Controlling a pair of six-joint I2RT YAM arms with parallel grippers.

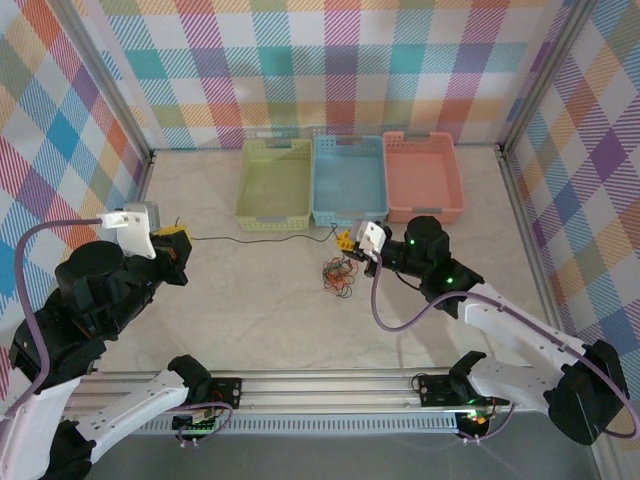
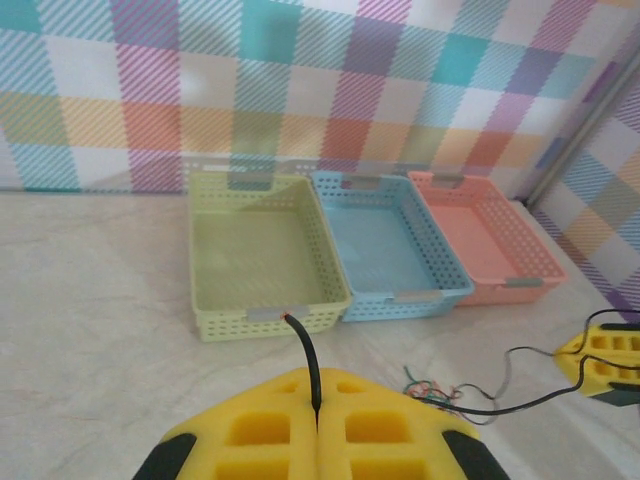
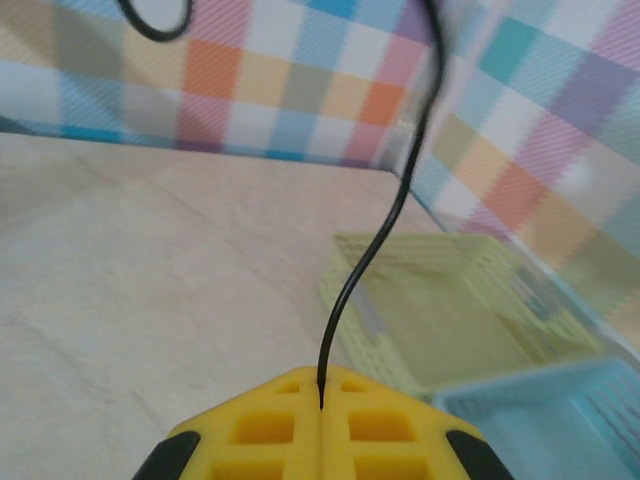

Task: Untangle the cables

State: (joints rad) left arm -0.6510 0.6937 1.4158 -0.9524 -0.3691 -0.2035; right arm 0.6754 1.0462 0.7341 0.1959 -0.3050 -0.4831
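The left claw [image 2: 318, 425] is clamped together on a black cable [image 2: 312, 365], a short end poking out ahead of its fingertips. The right claw [image 3: 320, 415] is pinched on the same strand, which stretches across the desk [image 1: 250, 300] between the two. Just beside the right claw, the other cables [image 1: 338, 275] lie knotted. Beyond both claws sit green [image 1: 275, 185], blue [image 1: 348, 182] and pink [image 1: 423, 178] baskets.
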